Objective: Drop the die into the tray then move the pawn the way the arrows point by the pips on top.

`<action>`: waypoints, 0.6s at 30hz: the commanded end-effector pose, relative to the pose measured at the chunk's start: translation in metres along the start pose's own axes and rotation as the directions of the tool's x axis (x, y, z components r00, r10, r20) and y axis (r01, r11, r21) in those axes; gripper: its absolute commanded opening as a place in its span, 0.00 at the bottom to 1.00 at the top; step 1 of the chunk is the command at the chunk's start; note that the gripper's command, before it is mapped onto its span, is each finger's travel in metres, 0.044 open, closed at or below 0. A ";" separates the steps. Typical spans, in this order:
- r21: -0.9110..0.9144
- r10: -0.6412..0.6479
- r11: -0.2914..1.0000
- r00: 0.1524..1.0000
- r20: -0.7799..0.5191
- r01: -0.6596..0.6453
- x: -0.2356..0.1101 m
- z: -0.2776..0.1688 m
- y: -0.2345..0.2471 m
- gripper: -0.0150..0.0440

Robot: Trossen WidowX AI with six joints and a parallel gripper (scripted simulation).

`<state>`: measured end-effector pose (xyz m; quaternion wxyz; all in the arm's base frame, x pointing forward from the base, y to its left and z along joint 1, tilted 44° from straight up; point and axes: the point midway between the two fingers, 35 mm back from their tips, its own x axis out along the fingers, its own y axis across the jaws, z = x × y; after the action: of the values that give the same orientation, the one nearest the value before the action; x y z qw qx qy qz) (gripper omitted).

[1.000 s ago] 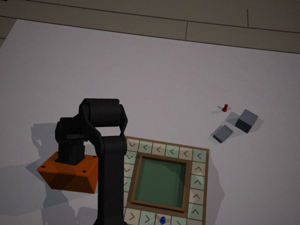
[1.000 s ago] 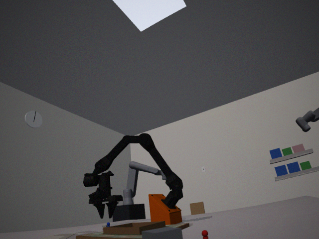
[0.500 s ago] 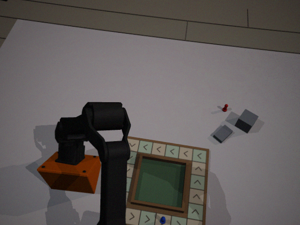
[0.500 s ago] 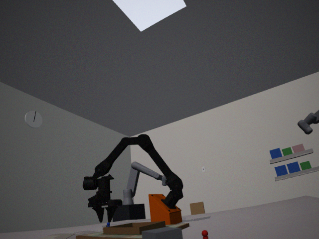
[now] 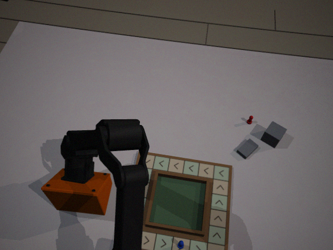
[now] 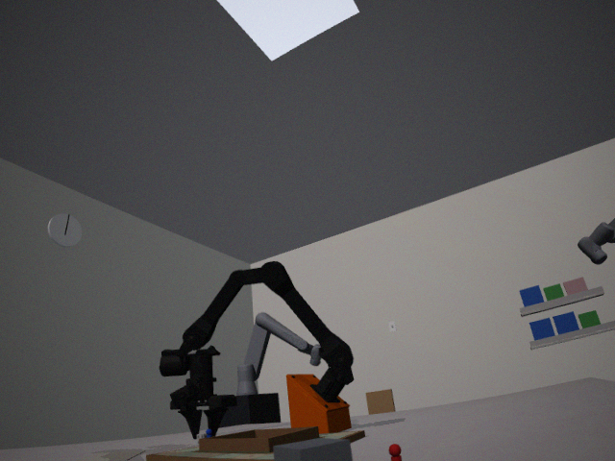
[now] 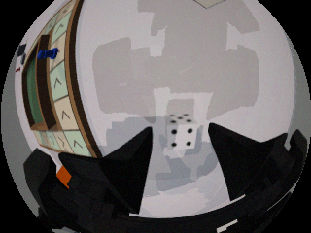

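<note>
Nearby, board (image 7: 77, 100) flanks the die (image 7: 182, 135) below the open, empty pincer (image 7: 181, 155).

Grey cube (image 5: 273, 133) on the white table (image 5: 166, 88); flat grey block (image 5: 247, 148) near the cube; red pawn (image 5: 250, 120) standing just beyond the cube.

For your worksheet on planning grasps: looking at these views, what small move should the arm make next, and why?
Probably lower a little further, then close. The open claw hangs above the white die, which sits on the table between the fingertips in the wrist view, not yet gripped.
</note>
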<state>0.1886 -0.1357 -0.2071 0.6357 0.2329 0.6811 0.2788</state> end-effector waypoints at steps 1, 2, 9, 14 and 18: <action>0.006 0.006 1.000 1.000 0.002 -0.006 0.004 -0.001 0.002 0.63; 0.006 0.006 1.000 1.000 0.002 -0.006 0.004 -0.001 0.002 0.59; 0.006 0.006 1.000 1.000 0.002 -0.006 0.004 -0.001 0.002 0.41; 0.004 0.002 1.000 1.000 0.003 -0.002 0.003 -0.001 0.001 0.29; -0.013 -0.040 0.999 0.999 0.023 0.040 -0.016 0.002 -0.007 0.25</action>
<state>0.1879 -0.1368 -0.2071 0.6391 0.2310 0.6797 0.2760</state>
